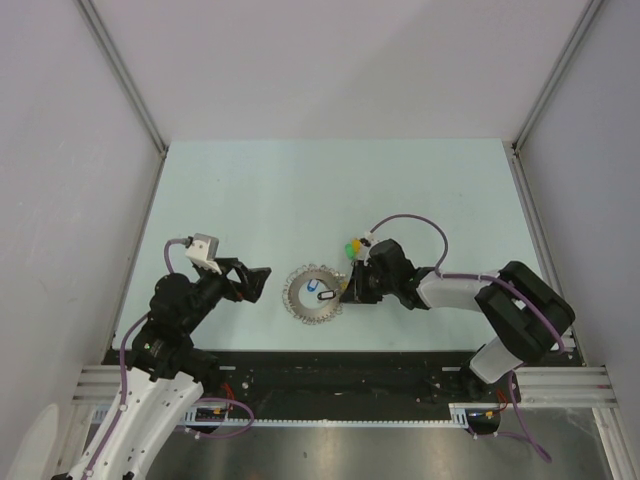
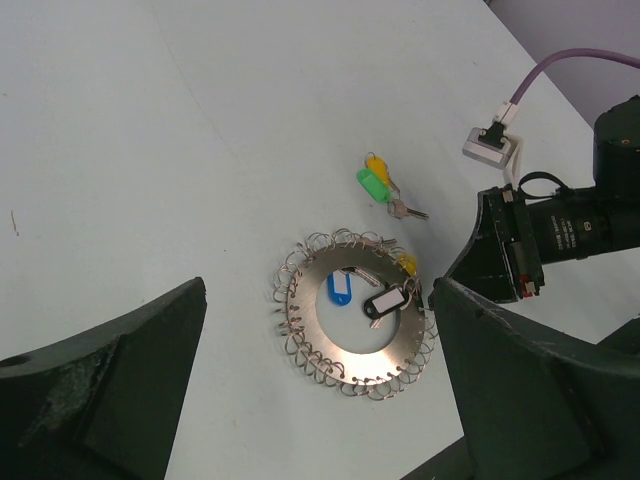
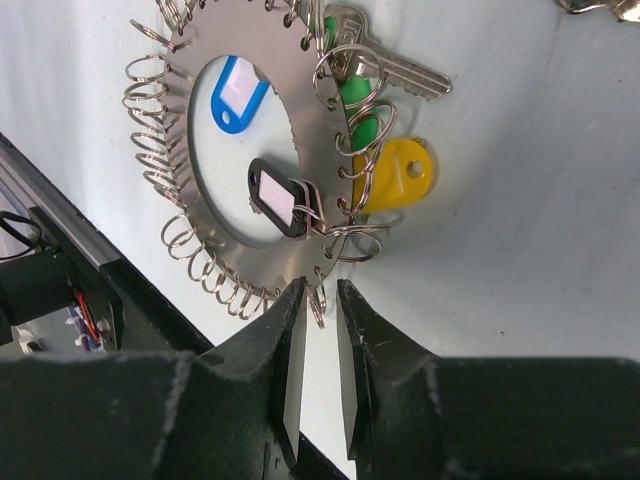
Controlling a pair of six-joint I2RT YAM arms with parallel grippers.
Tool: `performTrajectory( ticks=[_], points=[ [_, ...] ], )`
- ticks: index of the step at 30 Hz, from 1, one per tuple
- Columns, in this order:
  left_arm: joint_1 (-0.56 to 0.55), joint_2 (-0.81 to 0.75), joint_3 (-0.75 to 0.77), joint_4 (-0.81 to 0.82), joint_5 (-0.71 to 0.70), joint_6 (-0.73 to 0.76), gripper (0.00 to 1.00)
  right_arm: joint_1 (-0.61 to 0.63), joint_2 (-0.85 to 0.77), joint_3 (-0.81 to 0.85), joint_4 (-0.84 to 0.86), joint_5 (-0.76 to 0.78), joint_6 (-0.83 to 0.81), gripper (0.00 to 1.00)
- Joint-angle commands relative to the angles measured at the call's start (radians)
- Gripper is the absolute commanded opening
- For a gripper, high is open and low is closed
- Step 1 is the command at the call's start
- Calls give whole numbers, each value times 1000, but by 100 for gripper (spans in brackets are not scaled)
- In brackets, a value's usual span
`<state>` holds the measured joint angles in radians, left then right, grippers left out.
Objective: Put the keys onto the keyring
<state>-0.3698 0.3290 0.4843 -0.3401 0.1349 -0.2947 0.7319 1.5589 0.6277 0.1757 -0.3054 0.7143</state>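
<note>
The keyring, a grey metal disc edged with wire loops, lies flat on the table between the arms. It carries a black-and-white tag and a blue tag. Loose keys with green and yellow heads lie just beyond it, also clear in the left wrist view. In the right wrist view the keyring has a green and a yellow key hanging on one loop. My right gripper is at the ring's right edge, jaws narrowly apart around a small loop. My left gripper is open, left of the ring.
The pale table ends at grey walls on the left and right. A metal rail runs along the near edge by the arm bases. A purple cable arcs above the right wrist.
</note>
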Motion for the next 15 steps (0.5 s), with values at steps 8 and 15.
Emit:
performTrajectory(
  ticks=[8,15],
  points=[
    [6,2,13,13,25,37,100,11,49,-3,54,-4,-10,20],
    [8,2,14,13,26,37,100,17,53,-5,59,-14,-12,19]
  ],
)
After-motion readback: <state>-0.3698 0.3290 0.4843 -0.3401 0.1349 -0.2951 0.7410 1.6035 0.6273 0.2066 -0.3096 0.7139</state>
